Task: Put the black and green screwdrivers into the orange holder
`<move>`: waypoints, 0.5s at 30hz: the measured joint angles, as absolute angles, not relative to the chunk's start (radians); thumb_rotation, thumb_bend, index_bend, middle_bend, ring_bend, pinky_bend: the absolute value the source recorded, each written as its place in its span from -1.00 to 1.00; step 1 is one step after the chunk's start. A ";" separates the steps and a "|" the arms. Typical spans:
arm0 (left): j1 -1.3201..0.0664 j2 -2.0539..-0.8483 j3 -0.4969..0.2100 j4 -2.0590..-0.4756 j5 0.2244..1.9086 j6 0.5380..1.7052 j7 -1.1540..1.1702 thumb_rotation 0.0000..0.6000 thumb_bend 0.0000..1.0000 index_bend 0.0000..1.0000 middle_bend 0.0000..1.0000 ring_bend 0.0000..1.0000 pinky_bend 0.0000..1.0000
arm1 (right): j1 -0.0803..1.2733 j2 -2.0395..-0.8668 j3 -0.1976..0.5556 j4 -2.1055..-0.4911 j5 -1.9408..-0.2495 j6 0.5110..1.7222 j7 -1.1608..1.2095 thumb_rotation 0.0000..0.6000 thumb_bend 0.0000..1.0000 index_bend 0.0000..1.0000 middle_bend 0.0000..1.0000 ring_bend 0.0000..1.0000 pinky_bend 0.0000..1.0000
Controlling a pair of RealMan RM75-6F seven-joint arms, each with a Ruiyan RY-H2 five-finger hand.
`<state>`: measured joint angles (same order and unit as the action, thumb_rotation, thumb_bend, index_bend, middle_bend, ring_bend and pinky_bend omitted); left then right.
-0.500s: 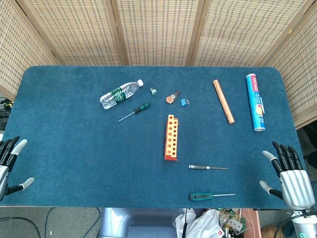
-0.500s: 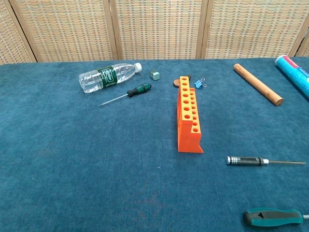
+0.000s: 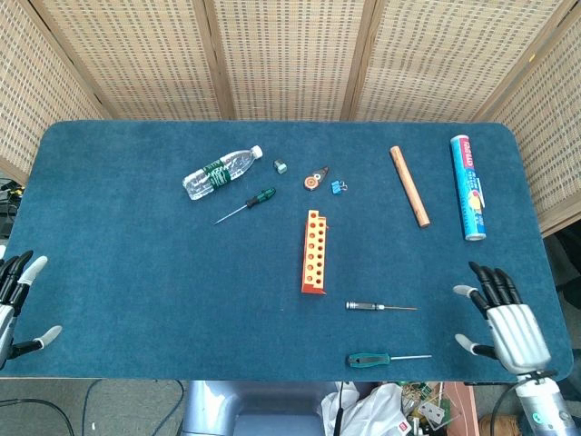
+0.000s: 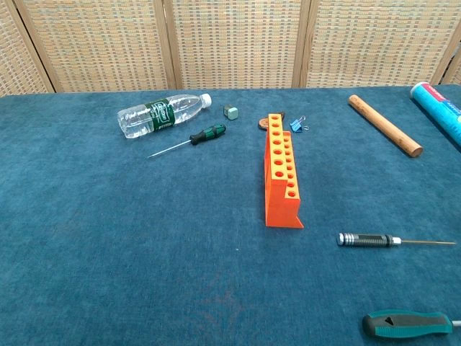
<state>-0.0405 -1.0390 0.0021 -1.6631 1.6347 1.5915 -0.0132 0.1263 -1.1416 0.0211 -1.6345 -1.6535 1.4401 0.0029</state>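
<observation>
The orange holder (image 3: 313,252) (image 4: 282,179) stands mid-table with its rows of holes empty. A black screwdriver (image 3: 379,307) (image 4: 389,240) lies to its near right. A green-handled screwdriver (image 3: 385,360) (image 4: 408,324) lies at the front edge. A smaller green and black screwdriver (image 3: 247,204) (image 4: 189,140) lies by the bottle. My right hand (image 3: 502,319) hovers open at the front right, right of both near screwdrivers. My left hand (image 3: 15,300) is open at the far left edge. Neither hand shows in the chest view.
A water bottle (image 3: 221,172) (image 4: 162,113), a small grey block (image 3: 280,166), a tape roll (image 3: 314,180) and a blue binder clip (image 3: 338,186) lie at the back. A wooden stick (image 3: 409,184) and a blue tube (image 3: 467,185) lie at the back right.
My right hand has moved left and inward over the table's front right corner. The left hand has barely shifted. No object has moved.
</observation>
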 measured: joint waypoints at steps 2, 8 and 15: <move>-0.043 -1.040 -0.001 -1.664 1.625 1.584 -0.008 1.00 -1.00 -1.00 -1.00 -1.00 -1.00 | 0.153 -1.152 0.027 -1.638 -1.645 1.396 0.004 1.00 -0.86 -0.28 -1.00 -1.00 -1.00; -0.051 -1.045 -0.012 -1.668 1.602 1.569 0.010 1.00 -1.00 -1.00 -1.00 -1.00 -1.00 | 0.234 -1.221 0.055 -1.648 -1.591 1.266 -0.079 1.00 -0.67 -0.18 -1.00 -1.00 -1.00; -0.060 -1.049 -0.018 -1.668 1.579 1.544 0.019 1.00 -1.00 -1.00 -1.00 -1.00 -1.00 | 0.302 -1.338 0.085 -1.636 -1.498 1.163 -0.262 1.00 -0.45 -0.18 -1.00 -1.00 -1.00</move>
<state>-0.0599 -1.0491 -0.0181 -1.6679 1.5789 1.5443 0.0193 0.3021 -1.3378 0.0850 -1.6363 -1.4982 1.1631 -0.2616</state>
